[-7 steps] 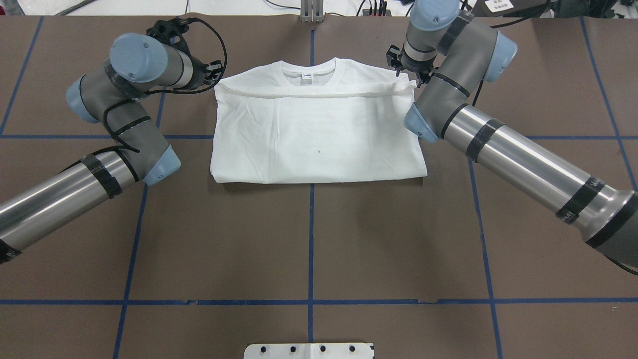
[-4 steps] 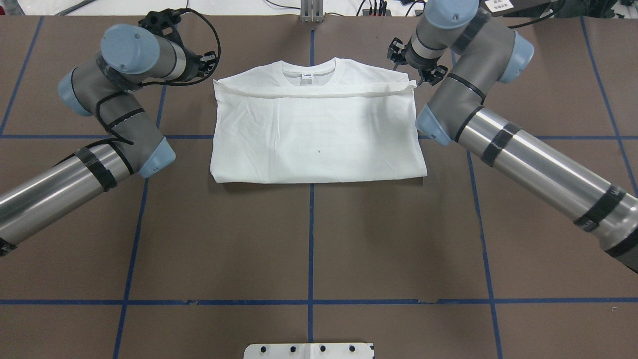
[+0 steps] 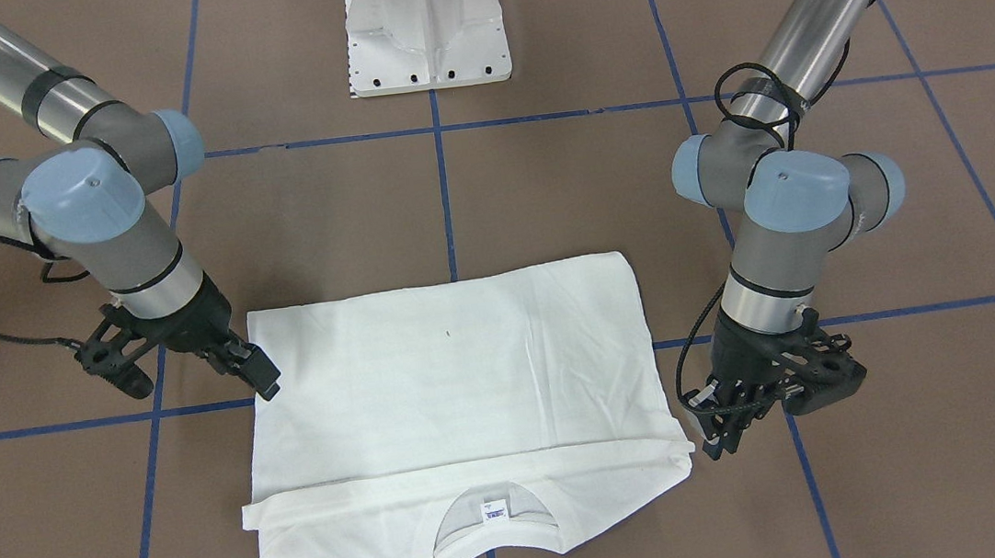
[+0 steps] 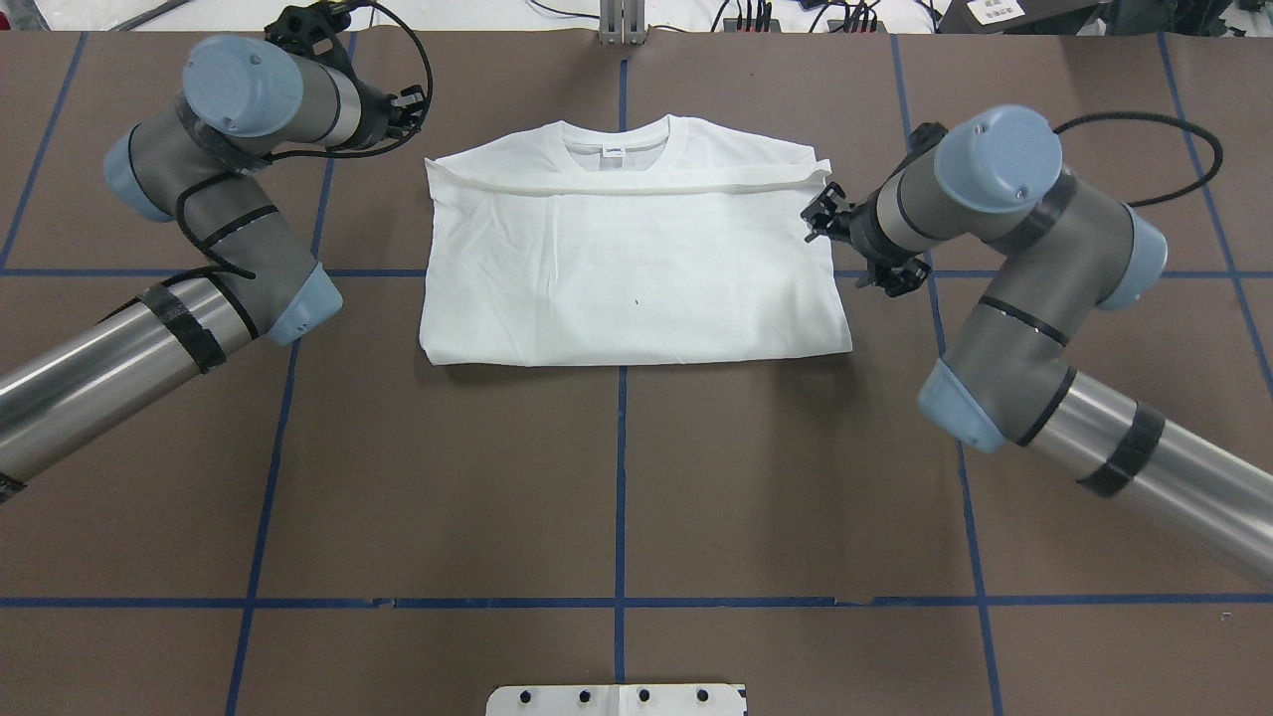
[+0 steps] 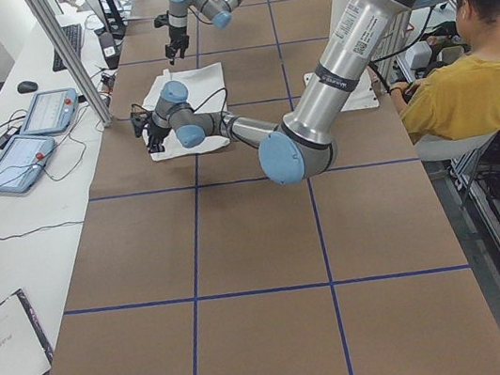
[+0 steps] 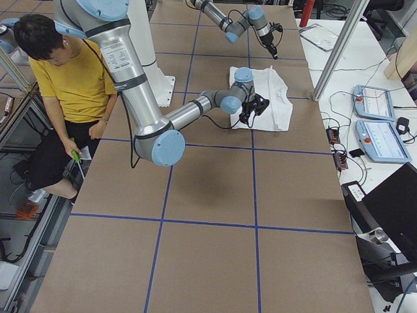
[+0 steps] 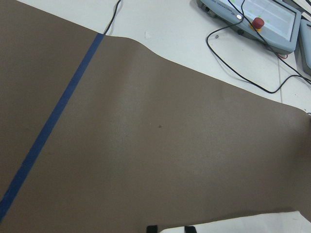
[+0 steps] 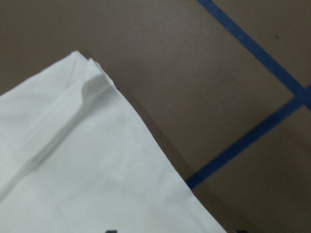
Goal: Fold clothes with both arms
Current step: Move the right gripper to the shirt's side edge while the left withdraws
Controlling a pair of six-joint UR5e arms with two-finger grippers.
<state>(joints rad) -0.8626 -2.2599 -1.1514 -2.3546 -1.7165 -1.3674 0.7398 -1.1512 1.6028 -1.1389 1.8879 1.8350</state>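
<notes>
White knit cloth, the folded long-sleeved T-shirt (image 4: 636, 268) lies flat mid-worktop, its ribbed collar (image 4: 617, 139) on the side away from the robot. It looks light, limp and likely to slip apart in layers, so pinch the stacked side corners. The black right claw (image 4: 820, 214) hovers by one edge, parted and empty. The black left claw (image 3: 719, 433) is narrowly parted and empty, just off the shirt's opposite side. The matte brown worktop (image 4: 636, 477) carries blue tape lines (image 4: 619, 477).

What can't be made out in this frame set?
T-shirt underside and inner layers: covered by its own fold, every view.
Neck label wording: too small, front-facing view.
Left gripper: tips cut off by the left wrist view's bottom edge; overhead, mostly behind its arm.
</notes>
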